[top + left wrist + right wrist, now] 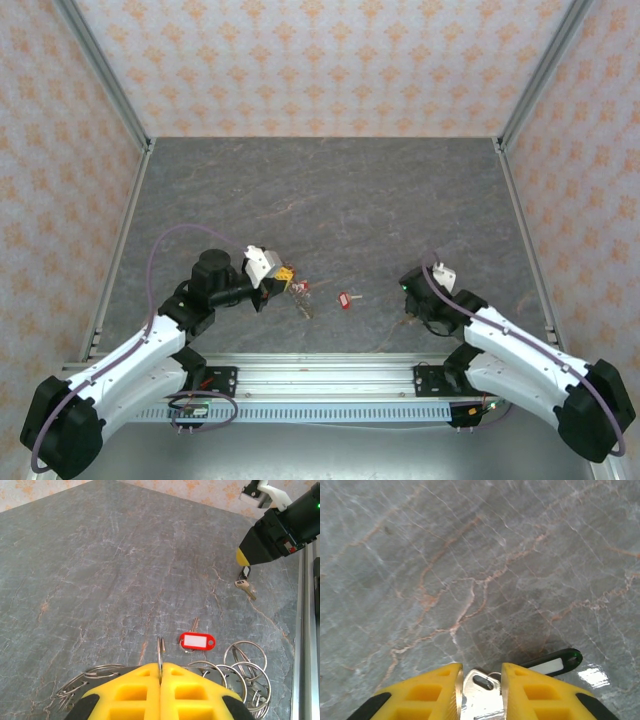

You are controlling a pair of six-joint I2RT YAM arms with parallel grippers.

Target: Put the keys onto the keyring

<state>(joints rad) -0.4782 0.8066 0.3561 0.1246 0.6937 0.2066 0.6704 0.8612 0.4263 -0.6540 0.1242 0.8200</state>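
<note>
Left claw (160, 667) clenched on keyring (160, 647). Right claw (480, 671) parted astride black-tagged key (481, 696); grip unclear. Red-tagged key (198, 641) loose on tabletop (125, 555).

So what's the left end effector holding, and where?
A thin grey metal ring, pinched edge-on by its rim between the left end effector's shut fingers.

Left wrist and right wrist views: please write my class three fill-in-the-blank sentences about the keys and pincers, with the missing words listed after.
1. The left pincer is shut on an upright metal ____.
2. The key lying alone on the table between the two arms carries a ____ tag.
3. The fingers of the right pincer are ____.
Missing words: keyring; red; yellow.
</note>
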